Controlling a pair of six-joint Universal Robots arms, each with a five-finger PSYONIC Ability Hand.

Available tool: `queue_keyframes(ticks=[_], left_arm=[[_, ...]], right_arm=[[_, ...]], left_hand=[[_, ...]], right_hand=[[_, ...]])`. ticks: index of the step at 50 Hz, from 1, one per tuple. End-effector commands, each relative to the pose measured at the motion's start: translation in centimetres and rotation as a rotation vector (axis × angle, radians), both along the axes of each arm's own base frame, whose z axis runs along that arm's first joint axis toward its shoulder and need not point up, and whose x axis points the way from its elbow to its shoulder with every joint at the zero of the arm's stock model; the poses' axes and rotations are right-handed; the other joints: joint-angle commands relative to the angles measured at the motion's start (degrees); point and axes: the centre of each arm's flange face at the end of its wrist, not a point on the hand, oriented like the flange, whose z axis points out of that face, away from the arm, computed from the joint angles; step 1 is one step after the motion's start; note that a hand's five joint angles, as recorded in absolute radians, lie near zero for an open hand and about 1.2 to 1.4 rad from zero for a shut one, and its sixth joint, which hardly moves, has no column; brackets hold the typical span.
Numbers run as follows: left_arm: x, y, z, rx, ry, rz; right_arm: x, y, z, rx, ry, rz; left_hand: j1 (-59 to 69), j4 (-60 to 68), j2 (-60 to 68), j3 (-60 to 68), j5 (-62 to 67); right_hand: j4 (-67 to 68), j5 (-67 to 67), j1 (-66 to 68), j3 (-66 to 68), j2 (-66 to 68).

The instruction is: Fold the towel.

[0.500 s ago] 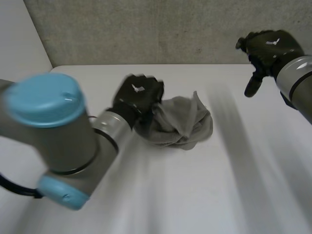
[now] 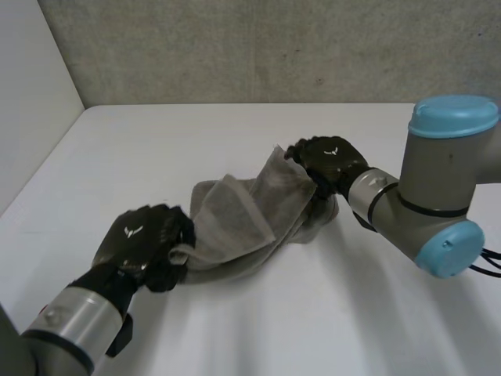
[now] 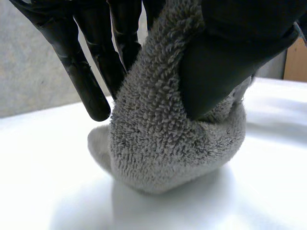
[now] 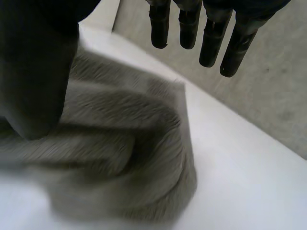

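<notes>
A grey towel (image 2: 243, 223) lies stretched and rumpled across the middle of the white table (image 2: 329, 313). My left hand (image 2: 145, 243) is at its near left end. In the left wrist view the thumb (image 3: 225, 62) and fingers pinch a bunched fold of the towel (image 3: 163, 143) just above the tabletop. My right hand (image 2: 329, 164) hovers over the towel's far right end, where an edge stands up. In the right wrist view its fingers (image 4: 211, 43) hang straight and apart from the thumb, above the towel (image 4: 120, 143), with nothing between them.
A grey wall (image 2: 258, 47) runs along the table's far edge. The table's left edge (image 2: 47, 164) runs next to a pale side wall. My right arm's elbow (image 2: 446, 188) sits above the table's right part.
The left hand has pulled one end of the towel towards the near left, drawing the bunched cloth out long. The right hand has come down from the far right onto the towel's other end.
</notes>
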Motion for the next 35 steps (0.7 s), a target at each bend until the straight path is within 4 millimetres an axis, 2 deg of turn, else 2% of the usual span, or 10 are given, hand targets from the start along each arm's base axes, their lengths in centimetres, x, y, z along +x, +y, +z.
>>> queue_keyframes(ticks=[1,9,15,23,25,26,28,31,33,35], left_arm=[[2.5,0.2,-0.7,0.029,-0.033,0.084],[4.0,0.7,-1.2,0.041,-0.062,0.110],[4.6,0.5,-0.9,0.032,-0.054,0.135],[4.6,-1.6,1.1,-0.052,-0.018,0.169],[4.6,-3.0,2.5,-0.104,0.007,0.184],[4.6,-3.0,2.5,-0.105,0.007,0.184],[4.8,-5.9,5.6,-0.222,0.075,0.233],[4.5,-8.4,9.8,-0.359,0.203,0.263],[4.7,-9.5,11.4,-0.402,0.300,0.293],[5.0,-10.1,12.7,-0.428,0.417,0.334]], right_arm=[[1.1,-1.3,2.1,-0.053,-0.088,0.040],[3.9,-2.1,0.8,0.128,-0.059,0.208],[6.1,-1.5,-3.8,0.291,0.007,0.256],[6.5,-2.9,-3.7,0.213,0.024,0.196],[6.4,-4.5,2.9,-0.040,-0.051,0.099],[6.4,-4.5,2.9,-0.042,-0.052,0.098],[5.0,-4.9,11.9,-0.300,-0.186,-0.014],[4.1,-4.5,15.8,-0.409,-0.246,-0.058],[2.4,-3.1,21.7,-0.568,-0.345,-0.113],[1.9,-2.6,22.7,-0.591,-0.356,-0.123]], left_hand=[[7.8,8.2,8.1,8.2,7.8],[7.6,8.0,8.0,8.0,7.6],[7.6,8.0,8.0,8.0,7.6],[12.0,12.4,12.3,12.4,12.0],[14.2,14.6,14.5,14.6,14.1],[14.2,14.6,14.5,14.6,14.2],[15.2,15.6,15.5,15.6,15.2],[15.2,15.6,15.5,15.6,15.2],[15.2,15.6,15.5,15.6,15.2],[15.2,15.6,15.5,15.6,15.2]], right_hand=[[-5.8,-4.1,-3.3,-4.4,-5.0],[-5.8,-4.1,-3.3,-4.4,-5.0],[-4.9,-3.1,-2.4,-3.4,-4.1],[64.2,65.9,66.7,65.6,65.0],[64.2,65.9,66.7,65.6,65.0],[64.2,65.9,66.7,65.6,65.0],[64.2,65.9,66.7,65.6,65.0],[64.2,65.9,66.7,65.6,65.0],[64.2,65.9,66.7,65.6,65.0],[64.2,65.9,66.7,65.6,65.0]])
